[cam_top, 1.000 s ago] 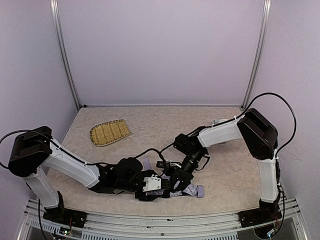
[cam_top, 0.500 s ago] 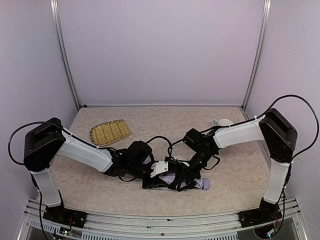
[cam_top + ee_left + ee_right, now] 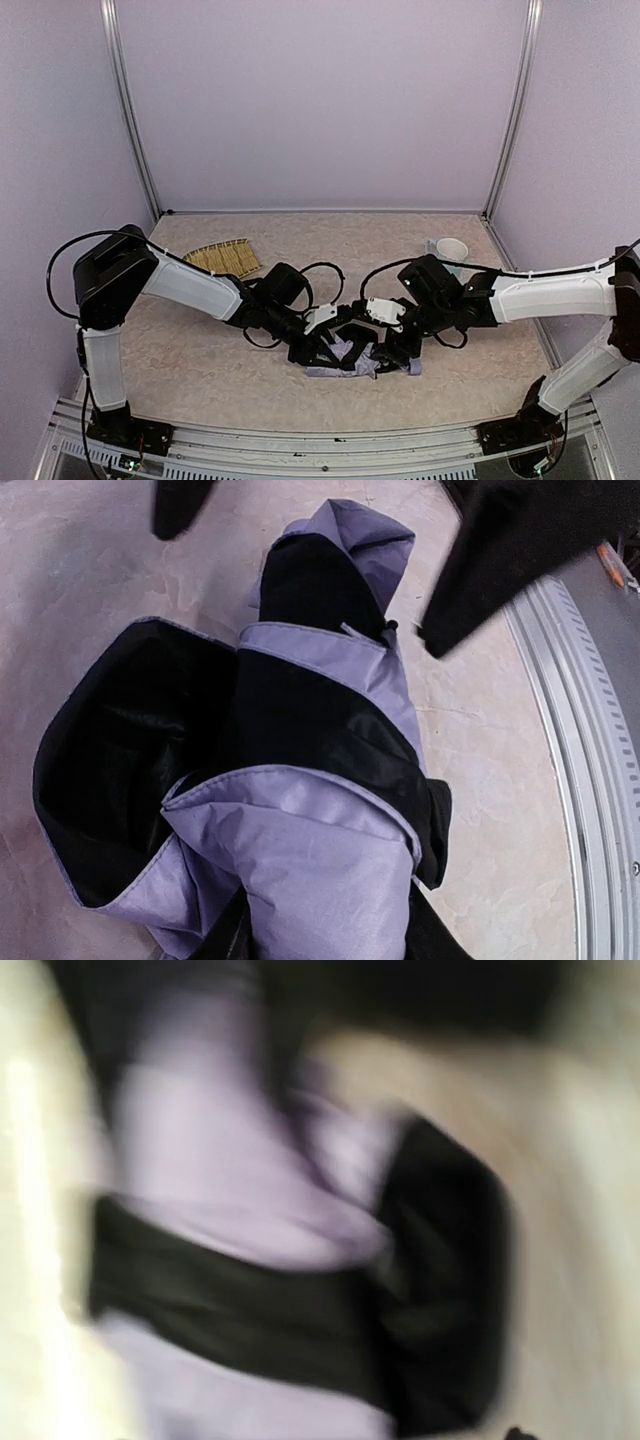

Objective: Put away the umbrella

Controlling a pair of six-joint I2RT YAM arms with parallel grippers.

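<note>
- My left gripper (image 3: 328, 940) is pinching a bunched fold of the umbrella (image 3: 355, 358). In the left wrist view the lavender cloth runs down between my two dark fingers at the bottom edge.
- My right gripper (image 3: 295, 590) stands spread. Its black fingers (image 3: 510, 550) reach in from the top of that same view, one on either side of the umbrella's far end, with neither gripping the cloth.
- The umbrella lies crumpled on the table (image 3: 300, 240), near the front and about the middle, between my two wrists. Its lavender folds are mixed with black lining, and a small lavender end (image 3: 412, 367) pokes out to the right.
- The right wrist view is badly smeared. It gives only lavender and black cloth on a pale surface.
- The table top is beige with a mottled, marbled pattern.
- A ribbed metal rail (image 3: 300, 440) runs along the near edge, and it also shows at the right in the left wrist view.
- A woven straw tray (image 3: 225, 258) sits toward the back left, partly behind my left arm and well apart from the umbrella.
- A pale blue cup (image 3: 452, 248) stands at the back right.
- Plain pale lavender walls close in the back and both sides.
- Slim aluminium posts (image 3: 130, 110) rise at the rear corners.
</note>
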